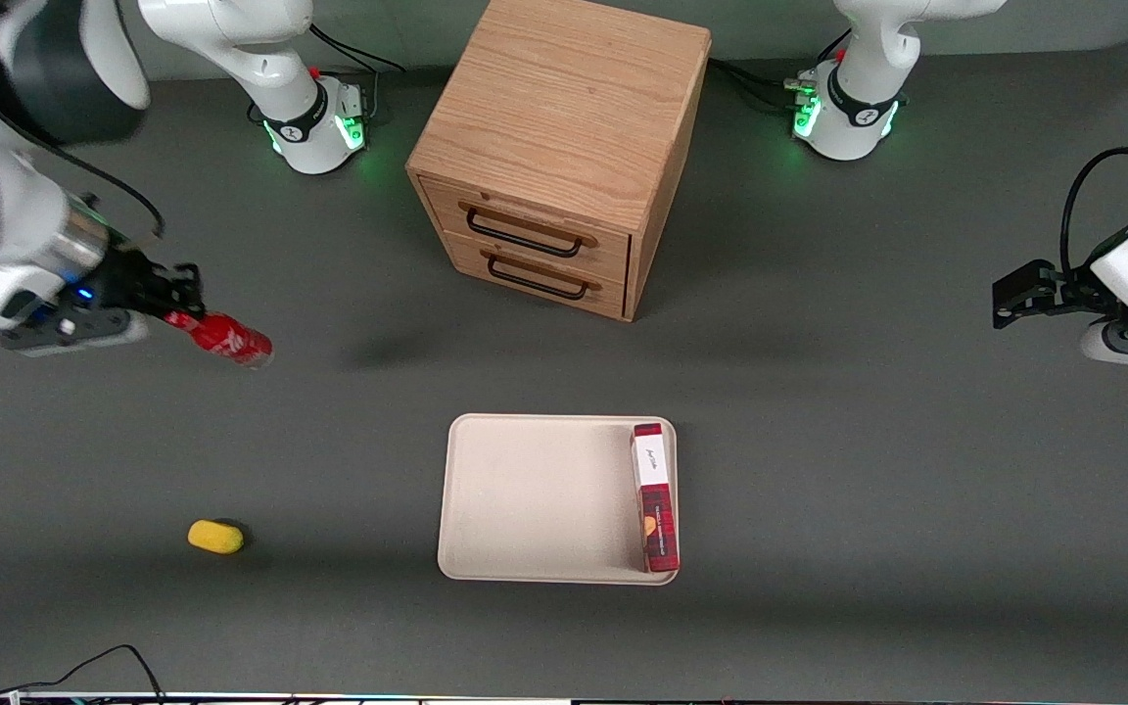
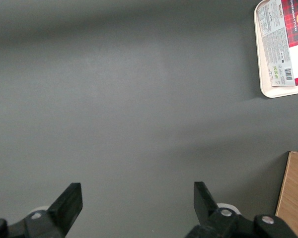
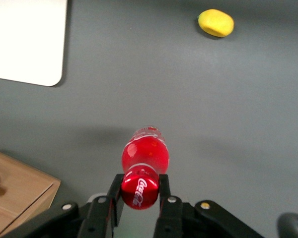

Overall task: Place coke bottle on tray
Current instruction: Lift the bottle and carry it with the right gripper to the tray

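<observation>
- Done: we have the claw (image 1: 175, 299) clamped on the coke bottle (image 1: 227, 339), held above the table (image 1: 819, 441).
- Left: carry to tray (image 1: 535, 494), well apart; set down, release.

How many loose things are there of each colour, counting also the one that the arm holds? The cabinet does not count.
Red: 2, the coke bottle held by the gripper toward the working arm's end, and the red-and-white box lying in the tray.
Yellow: 1, the small yellow object on the table.
Beige: 1, the tray.
Total: 4
</observation>
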Controlling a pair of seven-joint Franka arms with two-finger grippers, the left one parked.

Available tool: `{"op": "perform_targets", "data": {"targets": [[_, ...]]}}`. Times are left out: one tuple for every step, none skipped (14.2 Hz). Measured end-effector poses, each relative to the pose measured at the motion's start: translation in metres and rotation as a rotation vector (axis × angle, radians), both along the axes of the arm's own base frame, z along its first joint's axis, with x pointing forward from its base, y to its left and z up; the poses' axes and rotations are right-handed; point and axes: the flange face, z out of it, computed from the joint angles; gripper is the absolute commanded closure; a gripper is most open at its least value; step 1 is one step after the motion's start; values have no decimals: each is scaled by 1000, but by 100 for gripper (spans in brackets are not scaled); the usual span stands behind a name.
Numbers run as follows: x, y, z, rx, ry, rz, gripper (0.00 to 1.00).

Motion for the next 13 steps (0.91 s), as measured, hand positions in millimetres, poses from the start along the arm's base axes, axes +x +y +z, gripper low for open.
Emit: {"op": "perform_targets", "data": {"targets": [[-2,0,24,1,-7,-2,100],[-3,0,44,2,-22,-6,100],[-3,2,59,4,-39,-10,100],[-1,5,68,7,-54,-17,100],[6,9,71,10,-60,-26,100],[17,18,67,14,-57,-30,100],[31,34,55,19,-43,-25,100],[46,56,38,23,-26,-11,100],[61,82,20,29,-19,4,100],[74,111,2,38,-27,15,100],[87,138,-18,50,-44,24,100],[98,161,-37,65,-68,33,100],[108,178,-56,80,-92,47,100]]}}
